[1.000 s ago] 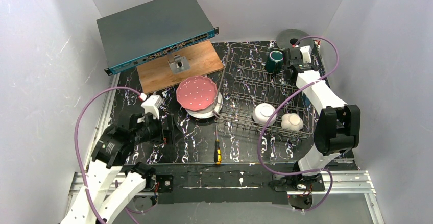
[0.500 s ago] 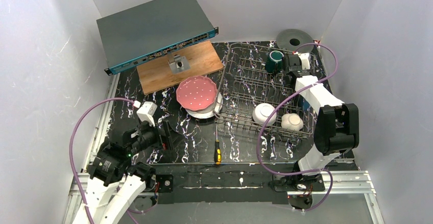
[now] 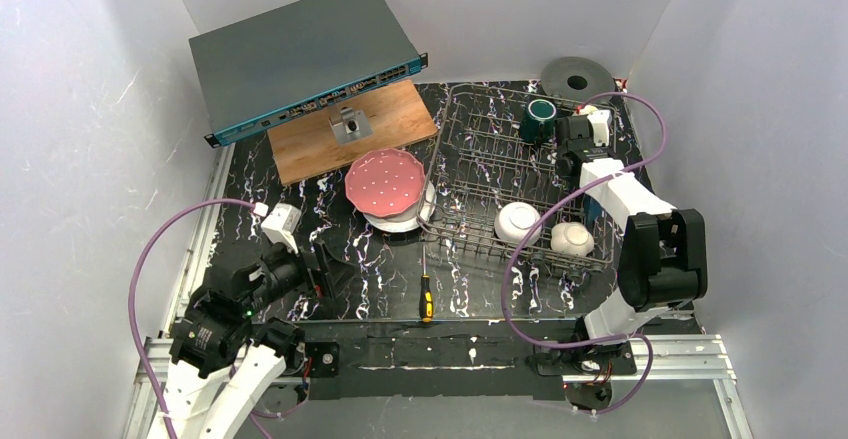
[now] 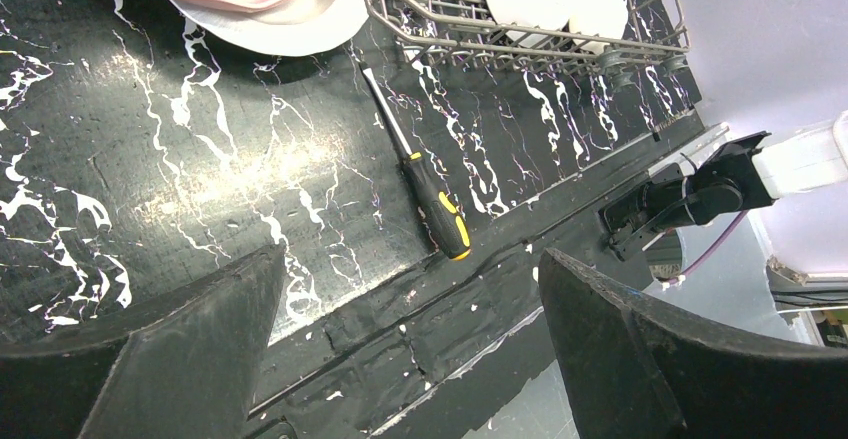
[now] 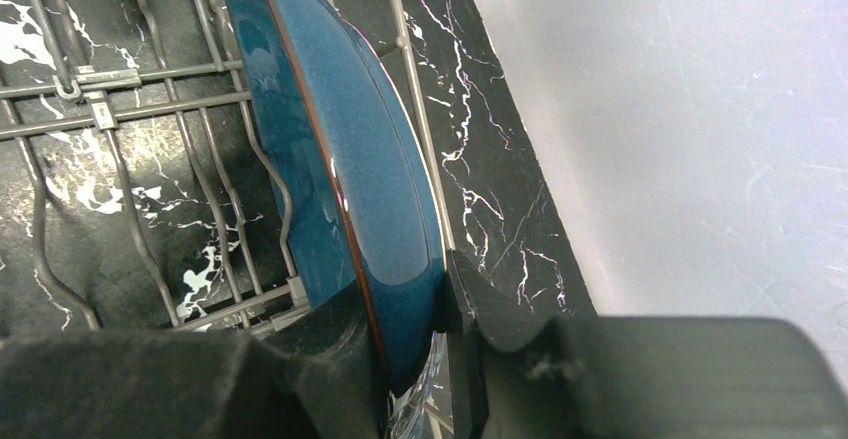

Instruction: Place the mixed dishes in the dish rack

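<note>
The right tool is pinching the rim of the glossy dark blue ceramic plate. The plate is standing on edge among the tines along the right side of the silver-grey wire dish rack. The left tool is hovering wide open above the black marbled worktop, near the yellow-and-black-handled screwdriver.

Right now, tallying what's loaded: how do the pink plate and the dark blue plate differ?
The pink plate rests on a white plate outside the dish rack; the dark blue plate stands on edge among its wires. The pink one is untouched; the blue one's rim is pinched by the right tool. Both are round.
</note>
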Controlling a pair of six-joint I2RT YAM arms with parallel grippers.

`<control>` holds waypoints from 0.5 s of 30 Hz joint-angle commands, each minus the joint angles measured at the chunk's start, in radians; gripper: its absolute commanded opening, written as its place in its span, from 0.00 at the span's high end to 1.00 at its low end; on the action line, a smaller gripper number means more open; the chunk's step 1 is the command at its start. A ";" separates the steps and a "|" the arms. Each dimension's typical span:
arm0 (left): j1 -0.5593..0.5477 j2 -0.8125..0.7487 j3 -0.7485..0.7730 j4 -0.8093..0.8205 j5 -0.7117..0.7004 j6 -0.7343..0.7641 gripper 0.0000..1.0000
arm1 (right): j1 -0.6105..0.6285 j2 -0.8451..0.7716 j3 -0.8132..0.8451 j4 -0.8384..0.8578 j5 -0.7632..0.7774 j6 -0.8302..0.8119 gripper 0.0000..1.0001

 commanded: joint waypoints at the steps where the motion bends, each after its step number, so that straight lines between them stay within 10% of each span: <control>1: -0.001 0.007 -0.009 0.012 0.003 0.003 0.02 | -0.003 -0.058 0.009 0.043 0.006 0.044 0.65; 15: -0.001 0.013 -0.011 0.015 0.015 0.005 0.02 | -0.002 -0.103 0.049 -0.049 0.025 0.051 0.29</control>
